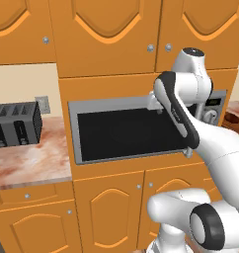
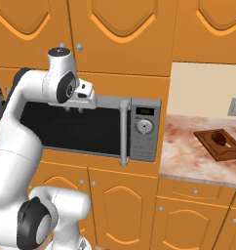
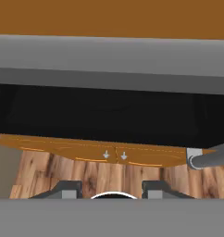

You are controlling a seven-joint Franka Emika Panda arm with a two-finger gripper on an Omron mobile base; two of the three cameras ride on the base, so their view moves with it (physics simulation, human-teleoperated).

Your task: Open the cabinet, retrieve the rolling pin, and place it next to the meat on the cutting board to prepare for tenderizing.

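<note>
The gripper hangs in front of the microwave, level with the top of its black glass door. The jaws stand partly apart, with nothing between them. The cabinet is above the microwave; both doors are closed, their knobs side by side. The cutting board lies on the surface right of the microwave, near its back edge. The meat rests on the board.
</note>
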